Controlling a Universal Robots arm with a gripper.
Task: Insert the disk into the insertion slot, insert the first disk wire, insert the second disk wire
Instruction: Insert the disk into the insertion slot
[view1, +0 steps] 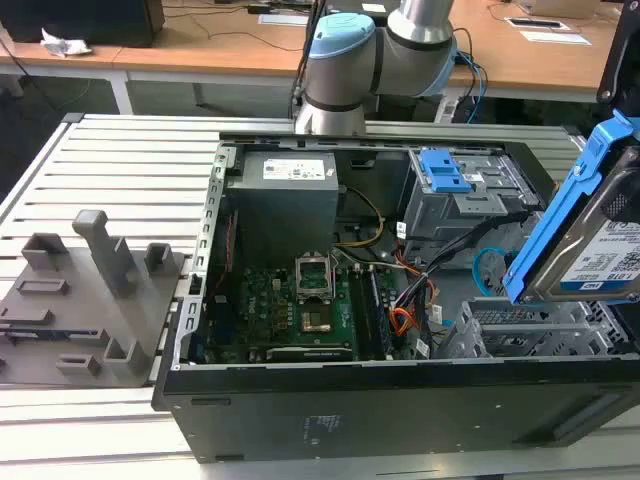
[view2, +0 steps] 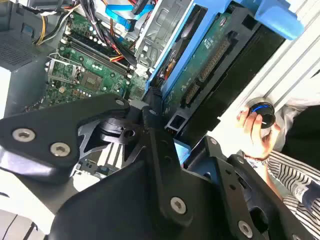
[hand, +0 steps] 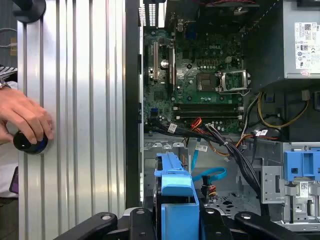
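Observation:
The disk (view1: 605, 250), a silver drive with a white-and-blue label in a bright blue carrier, hangs tilted at the exterior view's right, just above the insertion slot (view1: 530, 325). In both wrist views my gripper (hand: 177, 222) (view2: 162, 125) is shut on the carrier, black fingers (hand: 142, 220) on either side. The disk's green circuit-board side (view2: 210, 75) faces the second wrist camera. The first disk wire (view1: 402, 320), red, orange and black, lies loose beside the motherboard. Next to the cage curls the light blue second disk wire (view1: 487, 268) (hand: 210, 175).
The open black computer case (view1: 400, 400) sits on a slatted aluminium table (view1: 110, 160). A grey bay with a blue latch (view1: 445, 170) stands behind the slot. A grey fixture (view1: 90, 290) lies at the exterior view's left. A person's hand (hand: 27, 120) rests on a black knob (hand: 30, 142) beside the case.

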